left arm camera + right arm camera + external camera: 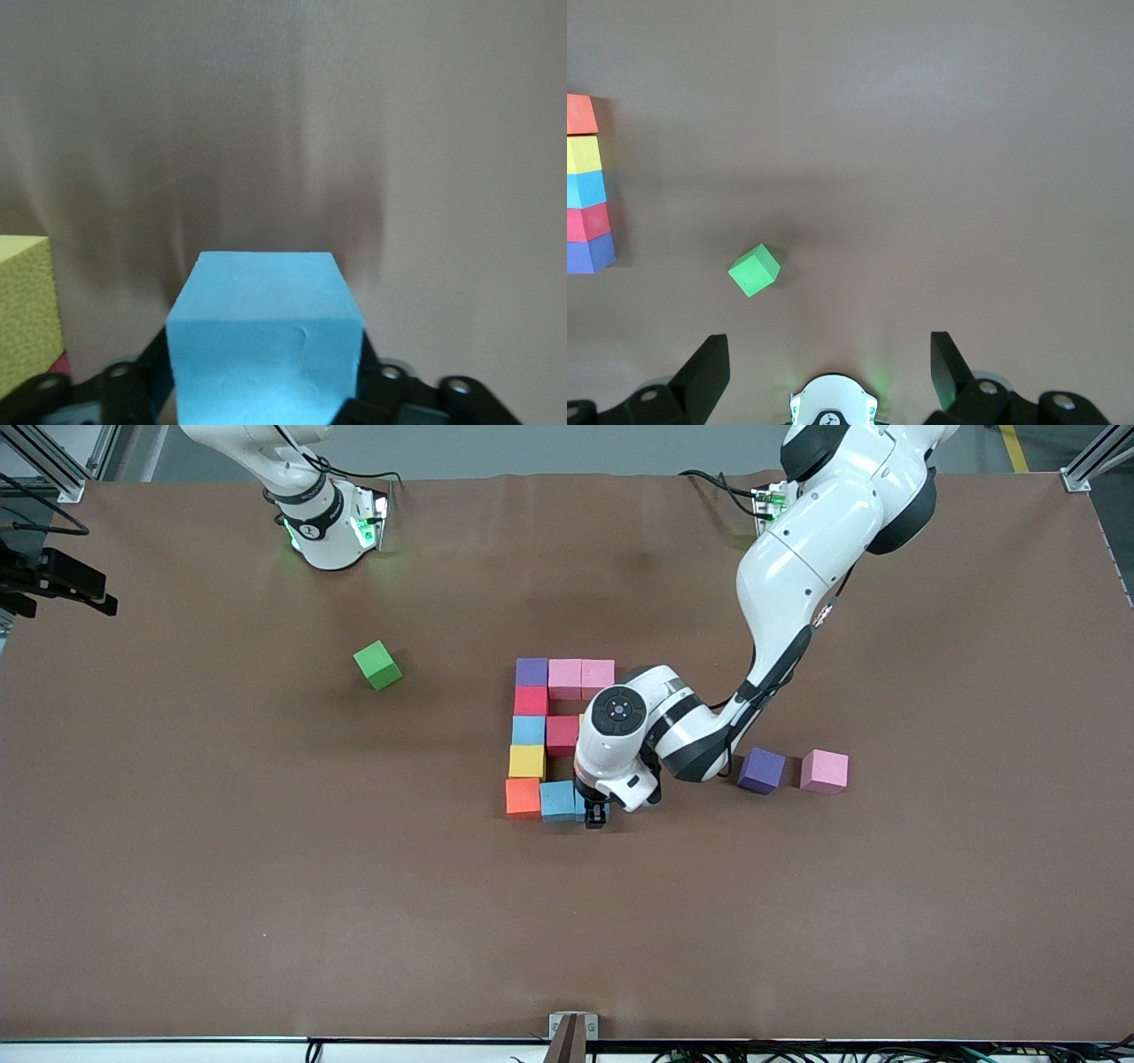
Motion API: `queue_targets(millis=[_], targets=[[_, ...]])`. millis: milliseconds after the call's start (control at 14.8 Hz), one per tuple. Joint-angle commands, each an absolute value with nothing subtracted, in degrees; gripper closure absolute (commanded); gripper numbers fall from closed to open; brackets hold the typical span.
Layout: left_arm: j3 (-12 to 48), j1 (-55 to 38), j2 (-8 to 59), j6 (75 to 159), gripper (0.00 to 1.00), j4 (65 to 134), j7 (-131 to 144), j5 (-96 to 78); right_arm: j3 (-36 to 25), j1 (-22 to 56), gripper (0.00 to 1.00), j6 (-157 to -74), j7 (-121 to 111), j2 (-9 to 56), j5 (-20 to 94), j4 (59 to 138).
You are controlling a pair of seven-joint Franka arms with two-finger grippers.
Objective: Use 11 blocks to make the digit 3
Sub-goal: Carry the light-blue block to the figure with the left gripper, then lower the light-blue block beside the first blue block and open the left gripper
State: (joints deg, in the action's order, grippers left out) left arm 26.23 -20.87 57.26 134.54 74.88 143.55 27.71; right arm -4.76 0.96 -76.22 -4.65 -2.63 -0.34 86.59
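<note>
The left gripper (595, 815) points straight down at the table, at the open end of the digit's (549, 735) bar nearest the front camera. A blue cube (266, 301) sits between its two sides. Whether it clamps that cube or has let go cannot be told. In the left wrist view a yellow cube (27, 310) shows just beside.

The digit lies flat, midway along the table. Its long axis is a five-cube column that runs from farthest to nearest the front camera: purple (532, 671), red (531, 701), blue (528, 731), yellow (526, 762), orange (523, 796). The cubes touch. The bars point toward the left arm's end of the table:
- two pink cubes (581, 677) beside the purple
- a red cube (562, 735) beside the column's blue, with the rest of that bar hidden under the hand
- a blue cube (558, 800) beside the orange, then the one at the gripper

The left arm (797, 567) comes down from its base. It bends low near a spare purple cube (762, 771) and a spare pink cube (824, 771), and its forearm then runs to the digit.

The right gripper (830, 367) is wide apart and holds nothing. It hangs high over the table near its own base, and that arm waits. A green cube (377, 665) lies tilted, well apart from the digit, toward the right arm's end.
</note>
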Motion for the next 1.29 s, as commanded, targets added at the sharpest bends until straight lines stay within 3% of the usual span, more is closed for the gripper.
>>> queue_targets(millis=[0,338,609,947,1218], targets=[[25.5,-21.4,57.5,135.6,0.00,73.7,143.4,26.9,-4.7,1.3,0.00,-77.0,-4.9,-4.0,-1.2,88.1],[26.0,-20.1,52.7,134.4,0.00,76.5,143.2,26.3,-4.7,1.3,0.00,-77.0,-4.9,-4.0,-1.2,88.1],[27.8,-17.5,46.5,134.2,0.00,83.1,141.0,24.1,-4.7,1.3,0.00,-77.0,-4.9,-4.0,-1.2,88.1],[35.5,-5.5,37.9,134.1,0.00,93.2,126.9,24.0,-4.7,1.3,0.00,-77.1,-4.9,-4.0,-1.2,88.1],[37.8,4.5,31.6,131.2,0.00,98.9,95.1,24.0,-4.7,1.3,0.00,-77.1,-4.9,-4.0,-1.2,88.1]])
